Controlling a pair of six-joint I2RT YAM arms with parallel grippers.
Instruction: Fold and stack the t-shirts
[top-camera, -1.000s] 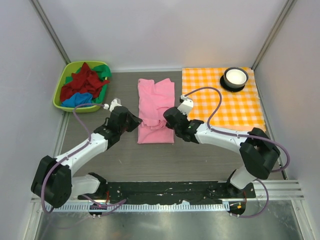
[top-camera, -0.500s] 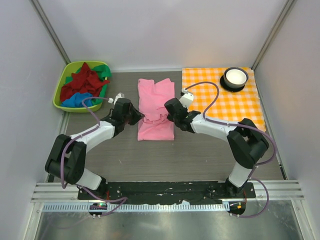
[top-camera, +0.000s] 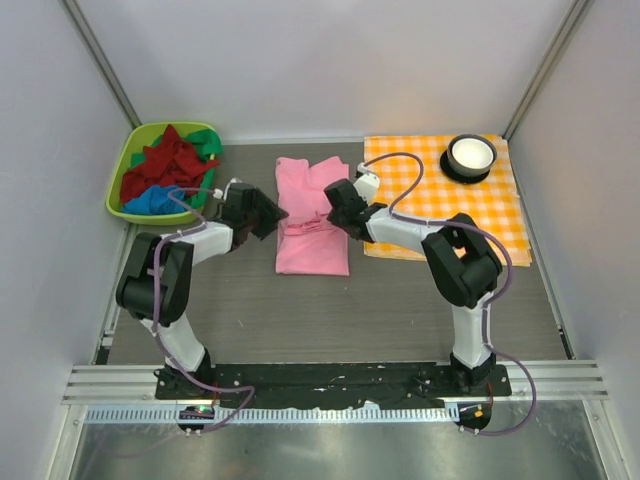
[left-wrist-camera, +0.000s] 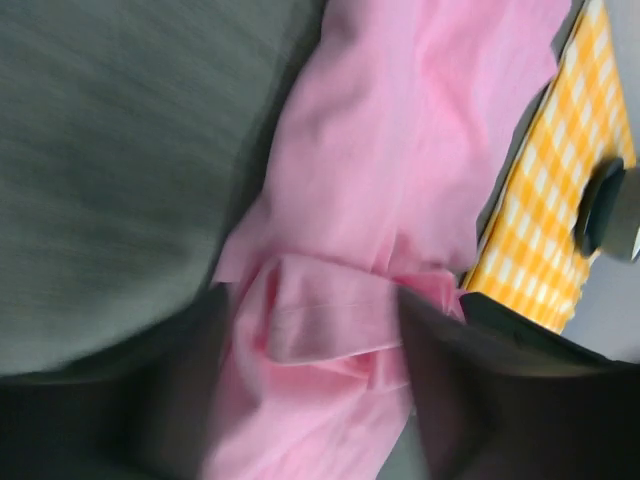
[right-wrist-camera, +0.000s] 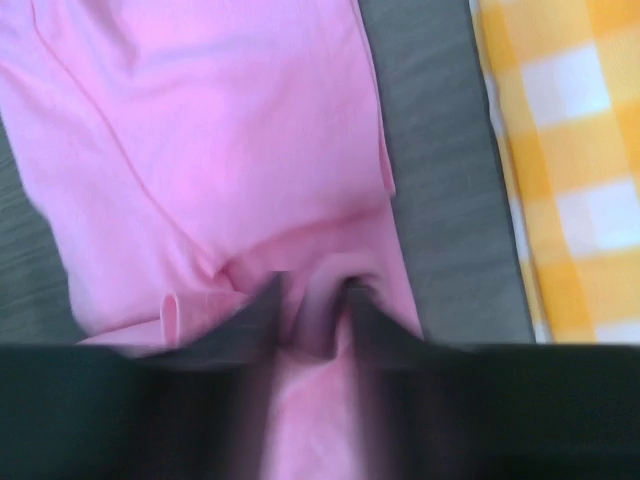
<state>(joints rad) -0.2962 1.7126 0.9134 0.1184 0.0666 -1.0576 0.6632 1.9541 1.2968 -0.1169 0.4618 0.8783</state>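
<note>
1. Two grippers flank the light pink t-shirt (top-camera: 312, 245) at its middle. The left gripper (top-camera: 270, 218) is at its left edge and the right gripper (top-camera: 338, 215) at its right edge.
2. In the left wrist view, the left gripper's fingers (left-wrist-camera: 440, 380) stand apart, with a bunched pink fold between them.
3. In the right wrist view, the right gripper's fingers (right-wrist-camera: 262, 310) are narrowly parted with pink cloth in the gap. Blur hides whether they pinch it.
4. Both wrist views are smeared, so the fingertips show only as dark shapes.
5. The pink shirt lies lengthwise on the grey table (top-camera: 400, 300), its right edge just beside the checked cloth (top-camera: 450, 215).
6. A green basket (top-camera: 117, 190) in the far-left corner holds the dark red shirt (top-camera: 165, 160), green shirt (top-camera: 206, 140) and blue shirt (top-camera: 150, 200).
7. Grey table shows between the pink shirt's near hem and the arm bases.
</note>
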